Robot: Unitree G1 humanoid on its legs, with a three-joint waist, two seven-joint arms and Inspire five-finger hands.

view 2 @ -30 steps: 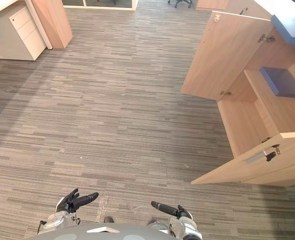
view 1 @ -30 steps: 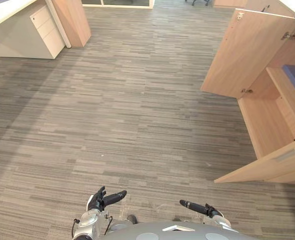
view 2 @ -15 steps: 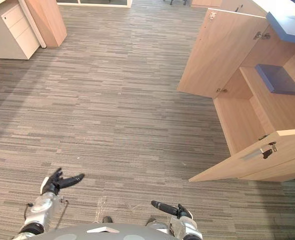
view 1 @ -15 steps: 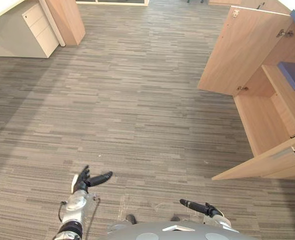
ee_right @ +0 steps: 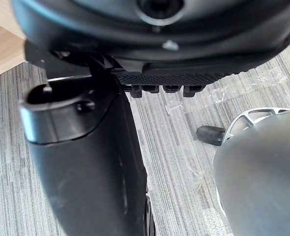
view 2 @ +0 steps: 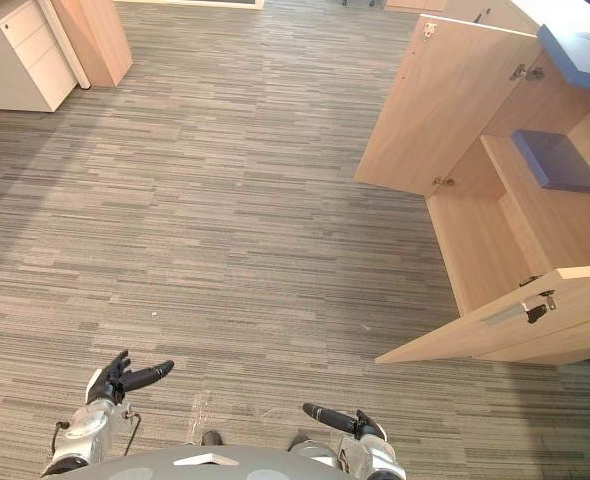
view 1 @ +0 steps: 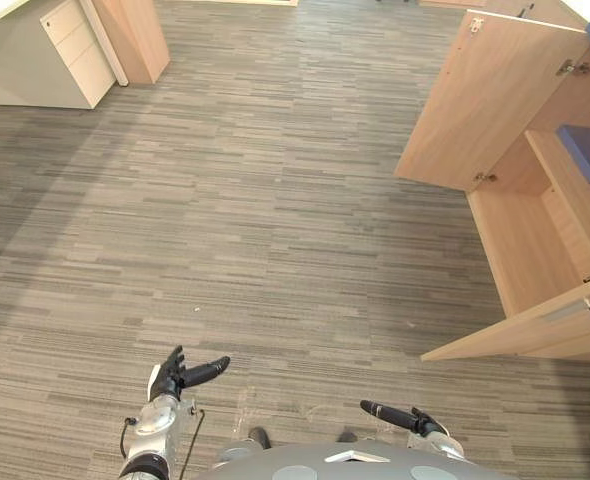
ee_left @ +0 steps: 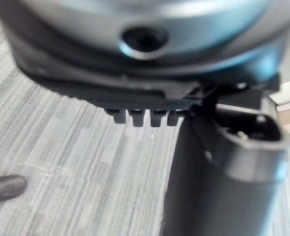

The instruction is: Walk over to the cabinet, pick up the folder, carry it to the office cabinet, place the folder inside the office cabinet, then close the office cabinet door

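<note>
left hand [view 1: 180,375] was seen low over the grey striped carpet floor [view 1: 275,230], fingers spread and relaxed, nothing held or touched. right hand [view 1: 400,417] was likewise released, fingers straight, empty. the flat blue folder [view 2: 558,162] was found lying on the shelf inside the light wooden office cabinet [view 2: 495,250], well apart from both hands. a second blue slab [view 2: 580,55] was noted on the cabinet top, and which one is the task's could not be settled. both doors were seen wide open.

risks judged:
- the near wooden door [view 2: 495,335] with its metal handle [view 2: 523,312] juts toward the walking path, so it could be clipped by the right arm on approach and bounced.
- the far wooden door [view 2: 445,110] could be missed if only one is pushed.
- a door pushed close to its hinge might not be fully shut.
</note>
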